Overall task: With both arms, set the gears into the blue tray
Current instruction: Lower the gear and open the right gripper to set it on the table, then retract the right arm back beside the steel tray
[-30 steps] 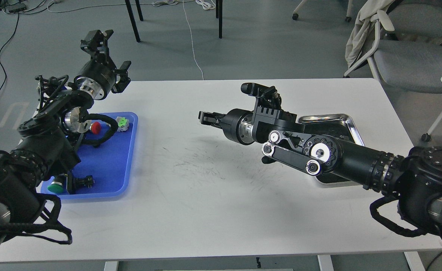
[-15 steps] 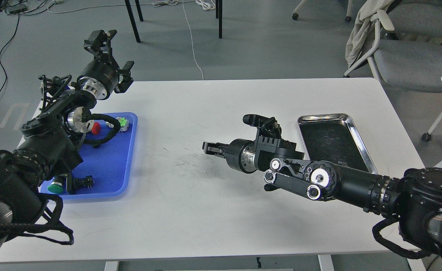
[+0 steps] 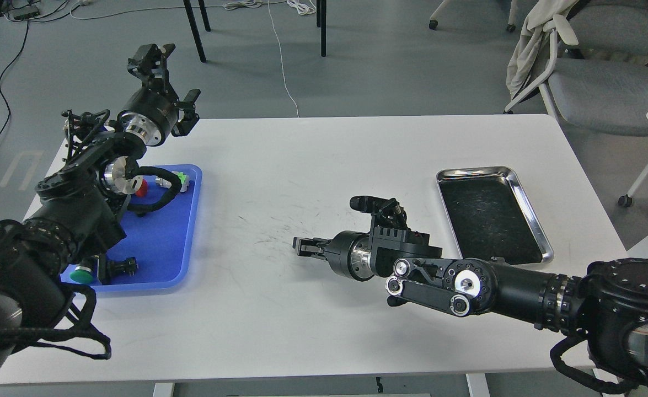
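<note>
Above the far left table corner, the left gripper (image 3: 172, 74) is spread wide beyond the blue tray (image 3: 161, 251); mid-table, the right gripper (image 3: 300, 246), state unclear, points left

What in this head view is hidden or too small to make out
- Gears: none discernible, too small or hidden.
- Blue tray: left part covered by the left arm.
- Right gripper: dark, side-on; fingers indistinguishable, any load unseen.
- Steel tray: near edge partly behind the right arm.
</note>
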Tool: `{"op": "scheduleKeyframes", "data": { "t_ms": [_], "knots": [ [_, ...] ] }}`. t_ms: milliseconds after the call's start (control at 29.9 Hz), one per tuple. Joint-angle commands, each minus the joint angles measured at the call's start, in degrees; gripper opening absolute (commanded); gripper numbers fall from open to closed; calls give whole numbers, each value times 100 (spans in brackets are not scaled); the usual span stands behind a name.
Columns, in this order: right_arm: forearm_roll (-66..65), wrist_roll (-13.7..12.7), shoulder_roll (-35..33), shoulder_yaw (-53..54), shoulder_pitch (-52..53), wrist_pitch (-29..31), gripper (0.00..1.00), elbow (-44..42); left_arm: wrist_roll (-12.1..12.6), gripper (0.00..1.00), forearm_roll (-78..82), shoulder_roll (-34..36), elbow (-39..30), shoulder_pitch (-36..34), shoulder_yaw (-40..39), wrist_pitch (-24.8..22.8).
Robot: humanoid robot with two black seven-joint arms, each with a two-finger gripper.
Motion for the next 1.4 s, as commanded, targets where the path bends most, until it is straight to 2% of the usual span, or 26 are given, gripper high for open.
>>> {"op": "scheduleKeyframes", "data": {
  "t_ms": [0, 134, 267, 401, 601, 735, 902, 1069, 1203, 1303, 1370],
  "knots": [
    [18, 0, 0, 1, 7, -79, 58, 14, 1, 98, 0, 0, 0, 1, 2, 11],
    [27, 9, 0, 9, 16, -96, 79, 49, 1, 98, 0, 9, 0, 1, 2, 38],
    [35, 35, 0, 245, 69, -237, 85, 23, 1, 98, 0, 18, 0, 10, 19, 38],
    [62, 53, 0, 1228, 104, -219, 91, -152, -8, 98, 8, 35, 0, 10, 107, 29],
    [298, 96, 0, 2714, 148, -106, 91, -417, -8, 98, 17, 106, 0, -69, 379, 20],
    [1394, 158, 0, 3453, 139, 140, 91, -347, -8, 98, 17, 97, -8, -209, 713, 20],
    [3177, 211, -956, 4612, 52, 518, 91, -346, 10, 98, 70, 18, -8, -534, 1283, 20],
    [4858, 220, -2019, 5142, -300, 905, 92, -417, 19, 98, 254, -122, -148, -965, 1917, 20],
    [5738, 264, -2618, 5458, -783, 1309, 92, -557, 19, 98, 850, -53, -736, -1176, 2190, 20],
    [6011, 272, -2829, 5713, -1056, 1564, 92, -750, 27, 98, 1588, 105, -1465, -1308, 2181, 90],
    [6073, 272, -2873, 5906, -1214, 1617, 92, -821, 36, 98, 2089, 324, -2184, -1317, 2181, 256]
  ]
}}
